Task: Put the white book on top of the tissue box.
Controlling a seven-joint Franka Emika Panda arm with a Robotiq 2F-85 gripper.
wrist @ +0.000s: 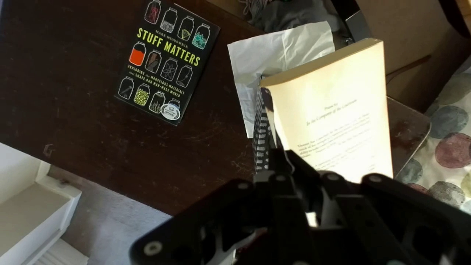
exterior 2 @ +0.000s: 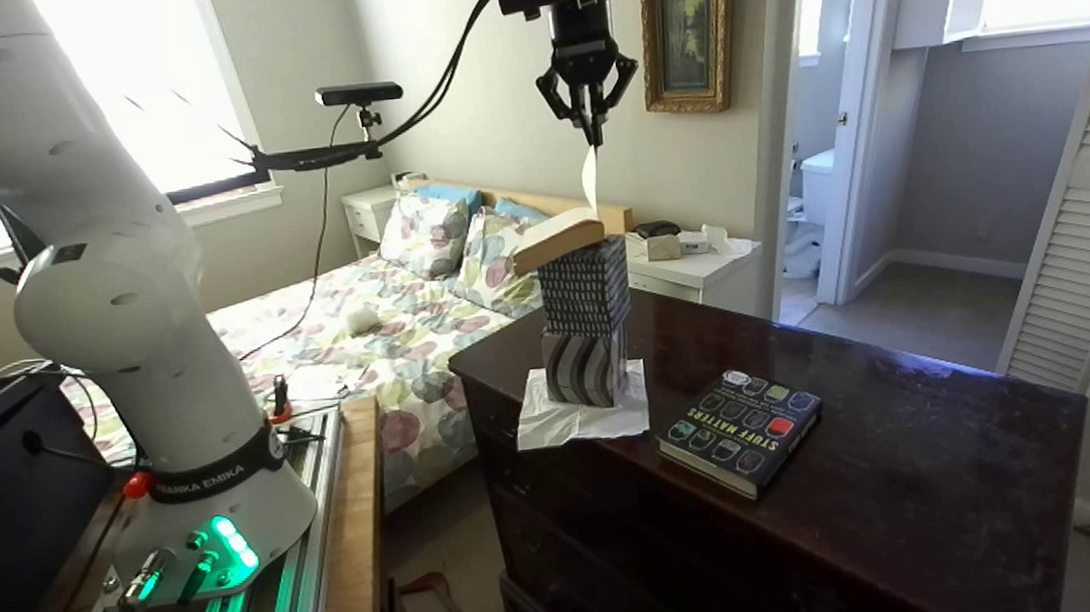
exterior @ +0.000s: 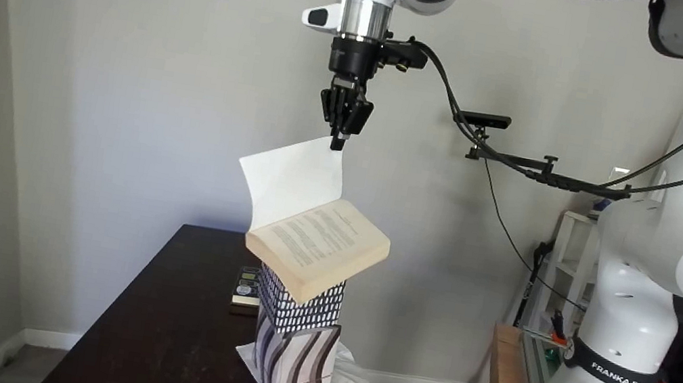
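The white book lies open on top of the tissue box, its cream page block tilted and overhanging the box toward the robot's base. Its white cover stands raised from the pages. At the cover's top edge my gripper is shut, pinching that edge between its fingertips. An exterior view shows the cover edge-on as a thin strip below the gripper. Black-and-white checks mark the box's upper part, wavy stripes its lower part. In the wrist view the printed page hides most of the box.
A crumpled white sheet lies under the box on the dark dresser, near its edge. A black book titled Stuff Matters lies flat beside it. The bed and a white nightstand stand beyond.
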